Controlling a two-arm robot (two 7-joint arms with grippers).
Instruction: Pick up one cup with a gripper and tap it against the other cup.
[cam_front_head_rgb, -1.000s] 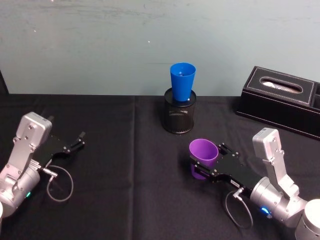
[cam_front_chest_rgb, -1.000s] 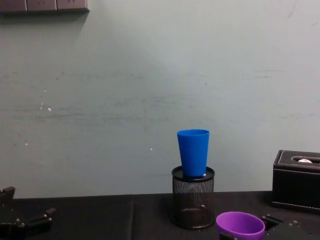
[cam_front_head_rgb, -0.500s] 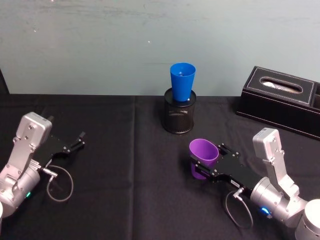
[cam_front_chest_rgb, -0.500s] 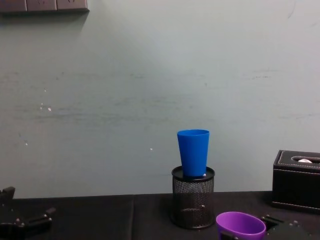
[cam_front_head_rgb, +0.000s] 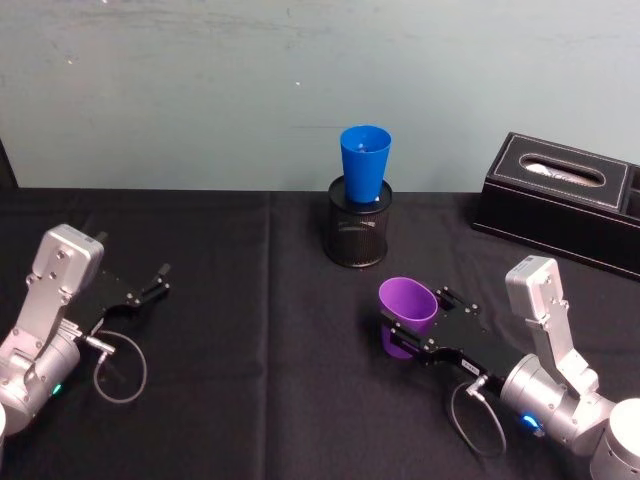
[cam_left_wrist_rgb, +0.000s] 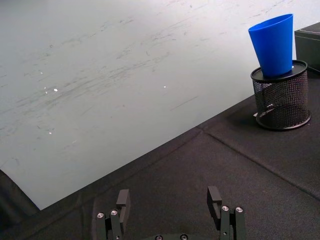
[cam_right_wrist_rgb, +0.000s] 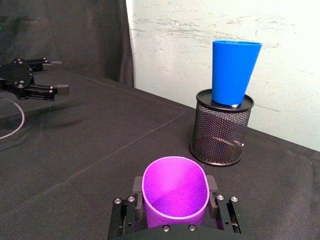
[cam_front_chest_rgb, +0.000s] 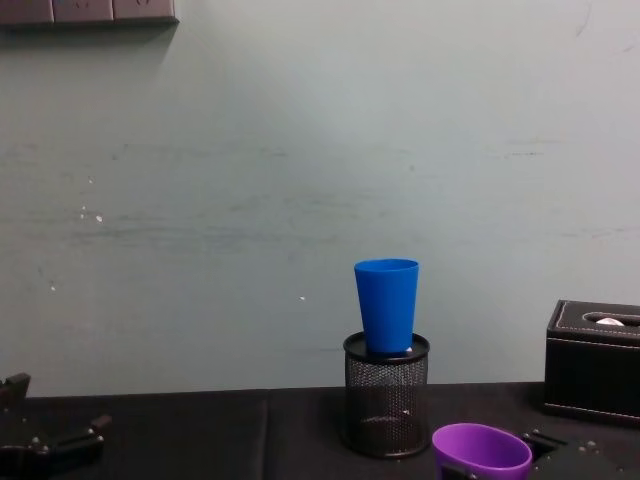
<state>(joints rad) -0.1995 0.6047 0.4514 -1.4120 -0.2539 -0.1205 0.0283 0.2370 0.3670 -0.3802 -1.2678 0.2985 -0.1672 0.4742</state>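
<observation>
The purple cup (cam_front_head_rgb: 407, 303) stands upright between the fingers of my right gripper (cam_front_head_rgb: 418, 318), which is shut on its sides low over the black cloth. The right wrist view shows the cup's open mouth (cam_right_wrist_rgb: 175, 200) held between both fingers (cam_right_wrist_rgb: 137, 186). The blue cup (cam_front_head_rgb: 364, 162) sits upright on top of a black mesh holder (cam_front_head_rgb: 357, 238) farther back and a little to the left, apart from the purple cup. From the chest view the blue cup (cam_front_chest_rgb: 387, 305) rises above the purple cup's rim (cam_front_chest_rgb: 481, 449). My left gripper (cam_front_head_rgb: 155, 283) rests open at the left, its fingers (cam_left_wrist_rgb: 123, 198) spread with nothing between them.
A black tissue box (cam_front_head_rgb: 560, 198) stands at the back right, near the wall. Black cloth (cam_front_head_rgb: 260, 330) covers the table between the two arms. A cable loop (cam_front_head_rgb: 118, 365) lies beside the left arm.
</observation>
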